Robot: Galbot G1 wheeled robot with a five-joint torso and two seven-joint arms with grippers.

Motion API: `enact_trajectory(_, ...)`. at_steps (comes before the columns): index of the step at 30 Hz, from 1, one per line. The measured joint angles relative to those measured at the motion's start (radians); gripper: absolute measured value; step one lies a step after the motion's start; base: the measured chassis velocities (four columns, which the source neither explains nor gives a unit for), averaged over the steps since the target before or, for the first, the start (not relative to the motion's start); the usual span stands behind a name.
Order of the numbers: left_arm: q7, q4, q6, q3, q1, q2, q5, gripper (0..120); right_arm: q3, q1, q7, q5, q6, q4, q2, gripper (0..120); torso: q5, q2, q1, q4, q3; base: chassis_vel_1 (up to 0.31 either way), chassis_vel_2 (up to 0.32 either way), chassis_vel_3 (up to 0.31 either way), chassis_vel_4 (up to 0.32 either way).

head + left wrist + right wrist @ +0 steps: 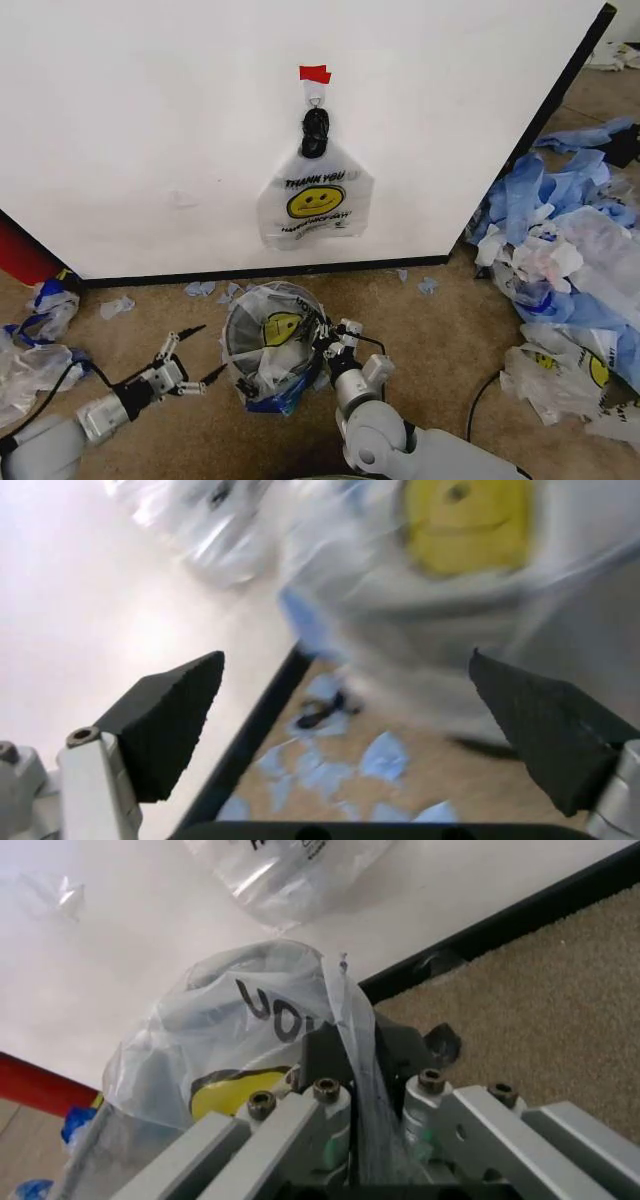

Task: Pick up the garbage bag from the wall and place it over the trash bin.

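Right claw (322, 333) sits at the lower middle of the head view, its fingers clenched on a fold of the garbage bag (270, 345) at the bin's right rim. From the right wrist camera the same pinch is plain: thin plastic (352, 1087) runs down between the closed metal fingers (300, 1125), and the bag's yellow face and black lettering bulge just beyond them.

That bag is draped over and into the trash bin (238, 352), a round black mesh basket standing on the tan carpet (450, 320) just in front of the wall's black baseboard (270, 272). Its smiley print shows inside the rim, and a blue patch hangs at the bin's lower front.

Left claw (187, 358) is at the lower left, just beside the bin's left side, released, with its two dark fingertips spread wide and not touching the plastic. Its wrist camera shows both black pads (170, 720) far apart with the blurred bag (460, 525) beyond them.

On the wall (150, 120) a second smiley bag (314, 200) hangs from a hook under a strip of red tape (315, 74), upper middle of the frame. Heaps of blue and white bags (570, 260) lie along the right edge, and a few more (40, 330) at the left.
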Motion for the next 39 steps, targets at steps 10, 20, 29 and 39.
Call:
enact_trajectory(10, -0.002, 0.038, 0.03, 0.015, -0.101, 0.038, -0.108, 96, -0.003, -0.004, -0.007, -0.004, 0.007, -0.013, 0.007, 1, 0.0, 0.0, 0.0, 0.0001, 0.0, 0.0, 0.0, 0.0, 0.0)
enact_trajectory(20, -0.147, -0.289, 0.249, 0.06, -0.274, 0.111, -0.437, 69, 0.001, -0.002, -0.009, -0.005, 0.01, -0.018, 0.012, 1, 0.0002, 0.0, 0.0, 0.0, 0.0, 0.0, 0.0, 0.0, 0.0)
enact_trajectory(29, -0.444, -0.663, 0.553, 0.119, -0.357, 0.172, -1.027, 34, -0.002, 0.009, -0.005, -0.008, 0.008, -0.012, 0.015, 1, 0.0003, 0.0, 0.0, 0.0002, 0.0, 0.0, 0.0, 0.0, 0.0)
enact_trajectory(39, -0.554, -0.709, 0.616, 0.108, -0.38, 0.163, -1.296, 3, -0.029, 0.024, -0.002, -0.01, 0.004, -0.011, 0.028, 1, 0.0001, 0.0, 0.0, 0.0002, 0.0, 0.0, 0.0, 0.0, 0.0)
